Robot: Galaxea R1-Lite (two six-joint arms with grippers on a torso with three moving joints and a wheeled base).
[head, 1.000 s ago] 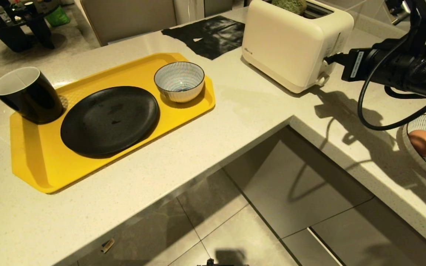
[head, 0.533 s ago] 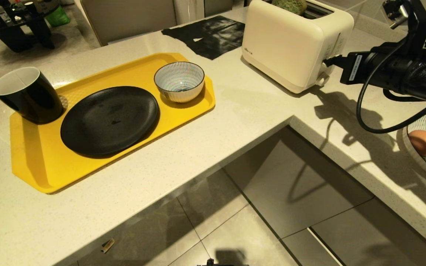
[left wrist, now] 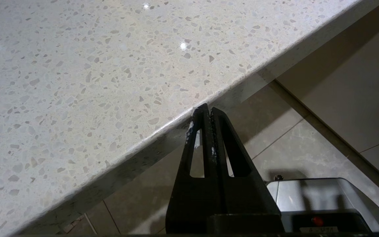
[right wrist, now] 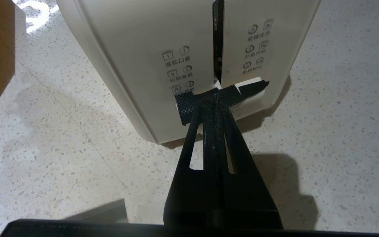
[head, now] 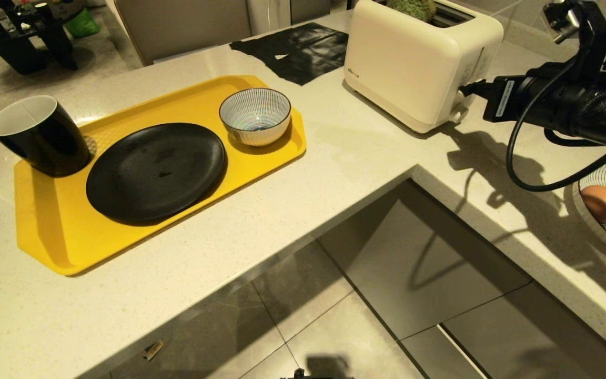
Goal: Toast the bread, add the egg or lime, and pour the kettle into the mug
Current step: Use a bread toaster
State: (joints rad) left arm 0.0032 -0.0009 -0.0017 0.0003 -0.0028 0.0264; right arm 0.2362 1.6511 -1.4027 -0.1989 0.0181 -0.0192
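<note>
Pressed together, my right pincer [right wrist: 220,93] touches the toaster [head: 413,63] lever; bread [head: 413,8] sits in its slot, yellow tray [head: 50,237] well apart.

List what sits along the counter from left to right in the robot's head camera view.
Mug → black plate → striped bowl → toaster → right gripper at the toaster's end → orange-brown egg.
</note>
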